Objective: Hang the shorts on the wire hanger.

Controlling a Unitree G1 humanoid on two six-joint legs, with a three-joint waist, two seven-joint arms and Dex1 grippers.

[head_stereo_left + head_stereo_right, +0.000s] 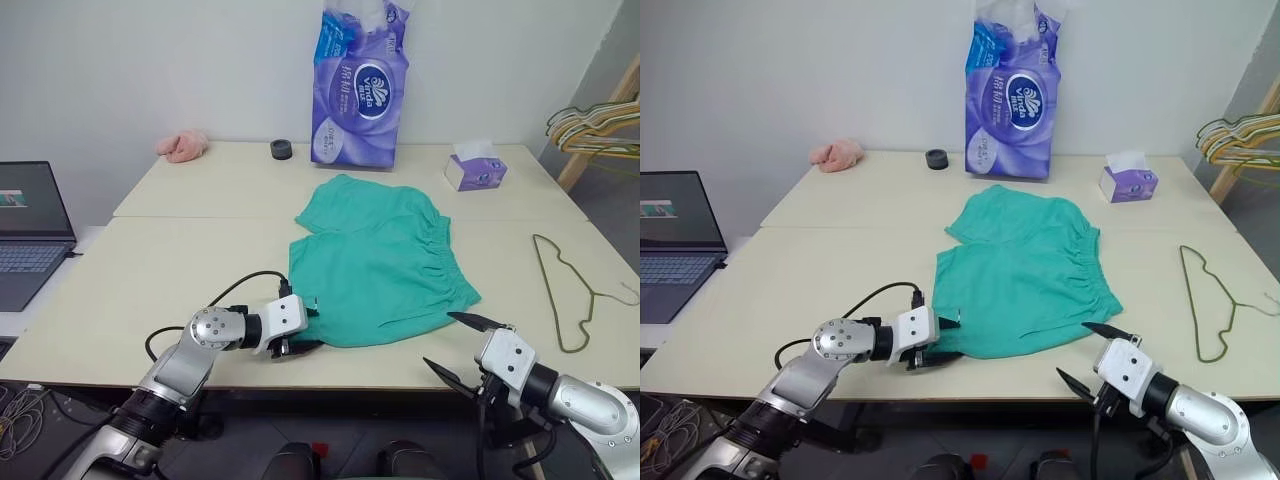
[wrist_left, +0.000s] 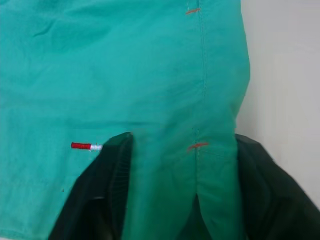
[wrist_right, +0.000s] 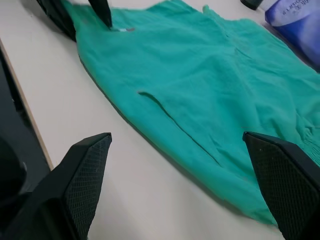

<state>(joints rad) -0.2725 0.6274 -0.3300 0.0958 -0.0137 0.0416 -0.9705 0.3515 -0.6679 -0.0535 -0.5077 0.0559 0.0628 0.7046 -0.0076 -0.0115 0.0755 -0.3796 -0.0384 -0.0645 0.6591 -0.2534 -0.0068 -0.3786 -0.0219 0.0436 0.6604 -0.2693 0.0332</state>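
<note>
A: What does the room hold?

B: A white wall behind a pale table point(image 1: 150, 270); a laptop point(image 1: 30, 235) sits off its left edge.

A: The shorts?

B: The teal shorts point(image 1: 375, 265) lie flat mid-table, gathered waistband toward the right edge. The wire hanger point(image 1: 565, 290) lies near that edge, apart.

A: Fingers?

B: Left gripper point(image 1: 297, 335) is closing on the hem at the near edge; right gripper point(image 1: 465, 345) gapes wide, holding nothing.

Purple tissue pack point(image 1: 360, 85): brand "Vinda" is printed on an oval logo; remaining characters cannot be read.
</note>
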